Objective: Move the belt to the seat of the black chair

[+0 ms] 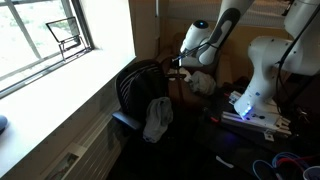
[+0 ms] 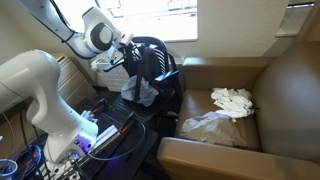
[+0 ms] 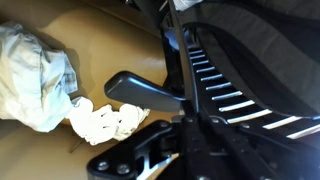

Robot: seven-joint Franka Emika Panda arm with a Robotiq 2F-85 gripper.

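Observation:
The black chair (image 1: pixel 138 88) with a slatted back stands between the window and my arm, and it shows in both exterior views (image 2: pixel 158 62). A grey cloth (image 1: pixel 157 118) hangs over its front. My gripper (image 1: pixel 180 63) hovers by the top of the chair back (image 2: pixel 127 57). In the wrist view my gripper (image 3: pixel 186 132) looks shut on a thin dark strap, the belt (image 3: pixel 171 58), which runs from the jaws along the chair's slatted back (image 3: pixel 245 60). The chair's armrest (image 3: pixel 138 91) lies just left of the strap. The seat is mostly hidden.
A brown sofa (image 2: pixel 285 95) behind the chair holds a white cloth (image 2: pixel 232 99) and a light grey one (image 2: pixel 212 124). The white robot base (image 1: pixel 262 75) and cables (image 1: pixel 285 162) are beside the chair. A window sill (image 1: pixel 60 95) runs along the other side.

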